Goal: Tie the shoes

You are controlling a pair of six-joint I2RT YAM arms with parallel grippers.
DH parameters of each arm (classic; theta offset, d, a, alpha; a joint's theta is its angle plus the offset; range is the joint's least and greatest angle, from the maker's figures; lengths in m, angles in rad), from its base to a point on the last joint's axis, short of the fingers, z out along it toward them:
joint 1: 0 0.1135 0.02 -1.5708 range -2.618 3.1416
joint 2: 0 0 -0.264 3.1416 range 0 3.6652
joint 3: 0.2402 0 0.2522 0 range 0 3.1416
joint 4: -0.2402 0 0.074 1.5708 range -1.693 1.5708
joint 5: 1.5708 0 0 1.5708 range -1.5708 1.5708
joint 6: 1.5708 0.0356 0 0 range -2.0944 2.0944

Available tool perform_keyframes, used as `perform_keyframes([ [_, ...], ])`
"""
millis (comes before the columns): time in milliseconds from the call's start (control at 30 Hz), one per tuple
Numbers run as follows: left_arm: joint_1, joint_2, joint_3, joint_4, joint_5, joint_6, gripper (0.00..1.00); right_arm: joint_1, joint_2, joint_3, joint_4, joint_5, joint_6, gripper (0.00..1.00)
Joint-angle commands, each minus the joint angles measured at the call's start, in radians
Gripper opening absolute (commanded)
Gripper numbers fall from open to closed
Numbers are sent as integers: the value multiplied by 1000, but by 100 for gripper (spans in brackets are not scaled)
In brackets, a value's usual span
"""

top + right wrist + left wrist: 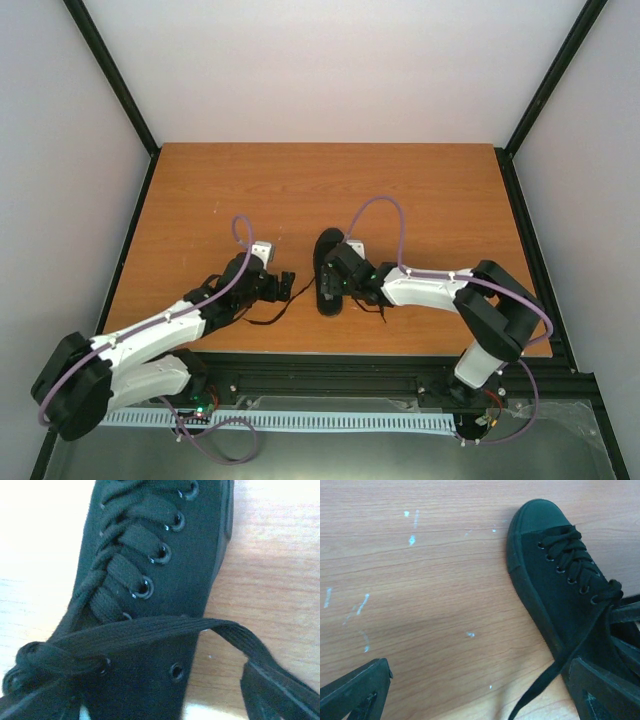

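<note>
On the left, our left gripper (480, 662) hangs low over the tabletop (420, 580) with its jaws spread wide and nothing in them. It sits just beside the shoe (540, 580), on the side where one loose lace (540, 685) trails off the upper and onto the wood. We judge it is placed there to take that end once it is offered. The lace falls close to the gripper's right-hand finger and is not pinched.

The shoe lies on its sole near the front middle of the tabletop, between the two arms. The laces are threaded through the eyelets (145, 587) and bunch into a small knot (45, 655) at the top; we see no bow.

On the right, our right gripper (155, 687) hovers directly above the laced upper, fingers apart. The other lace (165, 627) stretches across from the knot and lies against its right finger, not clamped as far as we can tell. Crowding is what stands in the way: both grippers are tight around a small shoe, with thin black laces hard to tell from black canvas.
</note>
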Motion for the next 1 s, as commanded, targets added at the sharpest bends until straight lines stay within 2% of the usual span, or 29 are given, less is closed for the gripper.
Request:
perform_keyframes([
  [0,5,78,11,171,77,108,100,-22,-92,-22,43,-6,-72,93],
  [33,4,95,14,180,107,127,100,-26,-120,-35,43,-20,-105,99],
  [67,4,112,15,191,142,147,100,-28,-151,-52,44,-34,-137,100],
  [167,2,160,27,209,262,201,100,-44,-257,-122,43,-88,-227,100],
  [267,-4,206,34,236,357,219,99,-107,-356,-198,50,-242,-304,100],
  [467,-14,286,56,237,455,239,95,-258,-486,-309,79,-474,-381,100],
  [667,-29,375,122,181,376,239,73,-340,-561,-373,151,-578,-384,100],
  [900,-47,404,136,187,347,240,45,-343,-598,-429,194,-597,-363,100],
  [967,-48,407,140,189,340,239,40,-343,-612,-450,208,-586,-347,100],
])
